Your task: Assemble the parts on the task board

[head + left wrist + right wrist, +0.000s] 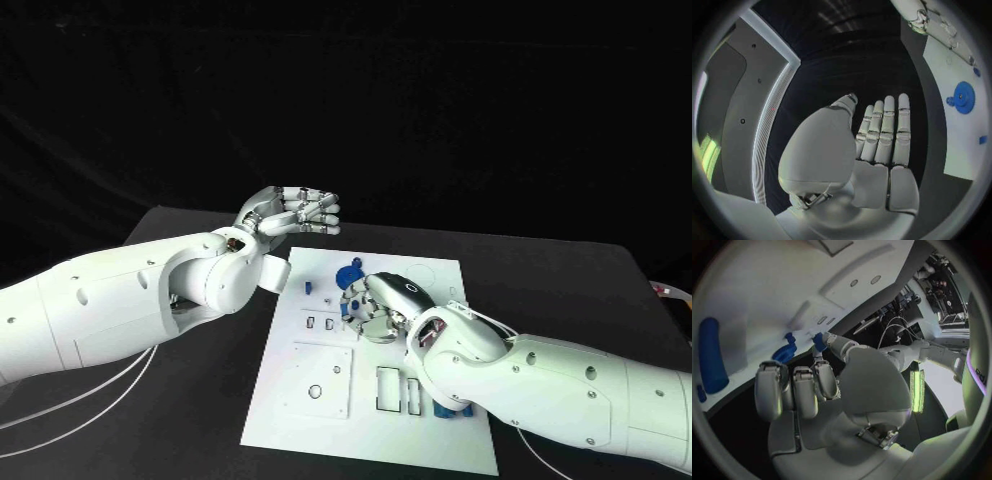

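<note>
I am looking down from the head camera at a black table (173, 400) with the white task board (325, 400) lying flat in the middle of it.

My left arm comes in from the left side. Its left hand (293, 213) is raised beyond the far left corner of the board, over the dark table, apart from the board. In the left wrist view the left hand (879, 145) is flat, its fingers (887, 125) straight and pressed side by side, and it holds nothing.

My right arm comes in from the lower right and lies across the near right part of the board. The right hand (378, 305) sits over the middle of the board, fingers pointing down toward the surface. In the right wrist view the right hand (811, 390) has its fingers (795, 387) curled in, with the fingertips close to a small blue part (819, 341); I cannot tell whether that part is pinched or only touched.

A round blue gear (351, 274) lies on the far middle of the board, just beyond the right hand. The left wrist view shows the same gear (964, 97) on the white board. A long blue piece (712, 360) rests on the board, apart from the right hand. Another blue part (454, 412) peeks out at the near right edge of the board, beside my right forearm.
</note>
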Robot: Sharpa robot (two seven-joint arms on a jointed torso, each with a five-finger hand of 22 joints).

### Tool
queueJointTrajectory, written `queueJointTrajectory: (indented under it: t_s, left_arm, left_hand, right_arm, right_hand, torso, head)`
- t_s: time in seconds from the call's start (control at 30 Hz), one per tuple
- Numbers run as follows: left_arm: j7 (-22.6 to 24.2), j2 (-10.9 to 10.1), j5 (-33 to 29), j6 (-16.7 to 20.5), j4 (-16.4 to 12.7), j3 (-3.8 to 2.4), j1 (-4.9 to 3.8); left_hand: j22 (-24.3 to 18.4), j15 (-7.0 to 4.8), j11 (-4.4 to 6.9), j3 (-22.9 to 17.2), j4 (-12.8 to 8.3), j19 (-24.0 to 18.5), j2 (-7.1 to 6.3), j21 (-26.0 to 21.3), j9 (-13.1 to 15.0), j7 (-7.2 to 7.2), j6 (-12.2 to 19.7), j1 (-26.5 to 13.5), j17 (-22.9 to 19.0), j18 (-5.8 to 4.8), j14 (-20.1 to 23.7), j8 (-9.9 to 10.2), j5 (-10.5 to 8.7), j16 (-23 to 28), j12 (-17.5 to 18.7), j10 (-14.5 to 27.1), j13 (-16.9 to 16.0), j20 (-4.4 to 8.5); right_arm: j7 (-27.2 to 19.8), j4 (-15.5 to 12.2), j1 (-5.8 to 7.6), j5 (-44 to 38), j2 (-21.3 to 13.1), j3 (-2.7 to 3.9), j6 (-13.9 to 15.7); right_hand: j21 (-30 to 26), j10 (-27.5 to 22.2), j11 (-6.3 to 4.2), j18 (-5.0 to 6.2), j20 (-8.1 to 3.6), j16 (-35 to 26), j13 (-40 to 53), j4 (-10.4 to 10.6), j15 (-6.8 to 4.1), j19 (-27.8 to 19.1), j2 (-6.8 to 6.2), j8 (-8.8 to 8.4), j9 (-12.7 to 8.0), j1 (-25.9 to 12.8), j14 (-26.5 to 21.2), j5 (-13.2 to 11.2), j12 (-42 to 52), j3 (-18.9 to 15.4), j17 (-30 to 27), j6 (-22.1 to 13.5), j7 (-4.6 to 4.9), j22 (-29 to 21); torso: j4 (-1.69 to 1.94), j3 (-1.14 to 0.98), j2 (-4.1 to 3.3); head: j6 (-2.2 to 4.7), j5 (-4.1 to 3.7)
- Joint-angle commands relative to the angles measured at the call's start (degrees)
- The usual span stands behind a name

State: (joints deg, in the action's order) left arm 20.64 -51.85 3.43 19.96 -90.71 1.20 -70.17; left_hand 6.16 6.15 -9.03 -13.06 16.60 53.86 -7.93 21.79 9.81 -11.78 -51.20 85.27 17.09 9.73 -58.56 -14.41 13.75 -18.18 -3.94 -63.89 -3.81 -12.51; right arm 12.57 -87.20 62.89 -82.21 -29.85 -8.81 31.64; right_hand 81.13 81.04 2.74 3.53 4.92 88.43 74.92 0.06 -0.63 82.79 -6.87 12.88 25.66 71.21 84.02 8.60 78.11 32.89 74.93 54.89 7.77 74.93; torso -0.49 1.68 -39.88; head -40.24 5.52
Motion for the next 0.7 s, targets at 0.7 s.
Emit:
queueJointTrajectory:
  t_s: [0.7]
  left_arm:
    - [-0.2, -0.1, 0.3, -0.2, -0.5, -0.04, -0.05]
  left_hand:
    - [0.1, 0.14, 0.17, -0.4, -0.1, 0.2, -0.11, 0.4, 0.0, -0.16, -0.2, -0.2, 0.3, 0.71, -0.5, 0.2, -0.32, 0.0, 0.0, 0.1, 0.0, 0.09]
  right_arm:
    - [3.1, 1.8, -1.42, -4.5, 2.4, -0.35, -4.9]
  right_hand:
    - [-0.1, 0.3, -0.01, -0.71, 0.11, 0.2, 3.1, 0.1, -0.56, 0.1, -0.56, 0.71, 0.9, -1.6, 5.0, -0.4, 0.2, -0.6, 10.5, 0.8, -0.31, 6.1]
  torso:
    - [-0.03, -0.04, 0.02]
  head:
    - [-0.39, 0.18]
